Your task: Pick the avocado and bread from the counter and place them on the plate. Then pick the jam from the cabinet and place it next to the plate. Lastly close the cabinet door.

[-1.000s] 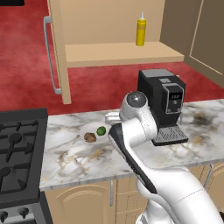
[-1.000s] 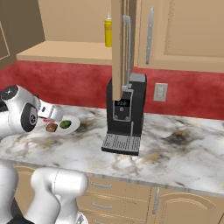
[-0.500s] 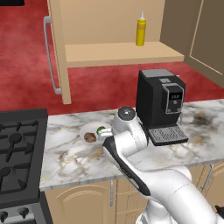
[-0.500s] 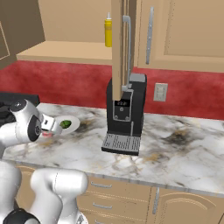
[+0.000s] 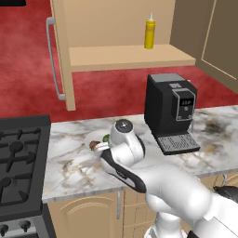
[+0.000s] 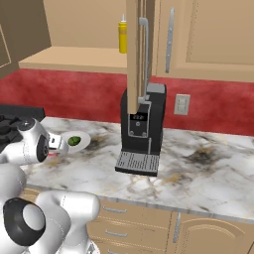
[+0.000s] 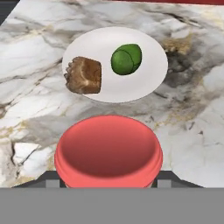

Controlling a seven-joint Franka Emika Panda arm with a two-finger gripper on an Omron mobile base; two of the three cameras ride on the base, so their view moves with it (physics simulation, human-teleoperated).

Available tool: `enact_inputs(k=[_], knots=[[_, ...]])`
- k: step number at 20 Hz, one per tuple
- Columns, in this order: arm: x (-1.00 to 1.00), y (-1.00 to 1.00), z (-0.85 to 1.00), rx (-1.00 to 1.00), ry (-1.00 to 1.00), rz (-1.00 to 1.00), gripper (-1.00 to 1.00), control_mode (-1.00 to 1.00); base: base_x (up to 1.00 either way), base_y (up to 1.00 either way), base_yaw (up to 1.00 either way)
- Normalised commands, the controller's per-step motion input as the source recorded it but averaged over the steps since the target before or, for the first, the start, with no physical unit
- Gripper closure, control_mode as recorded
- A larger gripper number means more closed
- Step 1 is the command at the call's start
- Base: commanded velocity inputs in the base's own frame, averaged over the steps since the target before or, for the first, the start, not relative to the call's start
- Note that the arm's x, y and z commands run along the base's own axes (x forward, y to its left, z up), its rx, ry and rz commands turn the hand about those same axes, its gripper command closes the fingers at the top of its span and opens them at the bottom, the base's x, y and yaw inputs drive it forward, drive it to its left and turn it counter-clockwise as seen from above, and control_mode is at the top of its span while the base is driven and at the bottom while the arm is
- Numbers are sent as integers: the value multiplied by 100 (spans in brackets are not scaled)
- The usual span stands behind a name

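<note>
In the hand view the gripper (image 7: 108, 183) is clamped on the jam (image 7: 108, 151), whose red round body sits between the fingertips above bare marble of the counter (image 7: 35, 118), just short of the near rim of the plate (image 7: 148, 78). On the plate the bread (image 7: 84, 75) and the avocado (image 7: 126, 59) lie side by side, slightly apart, the avocado inside the rim, the bread lapping over it. Open counter lies on every side of the plate. From the left base view, the coffee machine (image 5: 171, 111) stands well right of the plate. Above, the cabinet (image 5: 125, 56) is open, its cabinet door (image 5: 59, 51) swung out, a yellow squeeze bottle (image 5: 149, 31) on the shelf.
</note>
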Motion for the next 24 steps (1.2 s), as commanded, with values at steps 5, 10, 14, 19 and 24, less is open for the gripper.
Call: enact_inputs(k=[5, 10, 14, 19, 24], knots=[[15, 17, -27, 0, 3, 6, 100, -100, 0, 0, 0], [10, 1, -35, 0, 0, 0, 100, -100, 0, 0, 0], [18, 0, -34, 0, -3, 0, 100, -100, 0, 0, 0], [19, 0, -15, 0, -5, 0, 100, -100, 0, 0, 0], [13, 0, -13, 0, -7, 0, 100, -100, 0, 0, 0]])
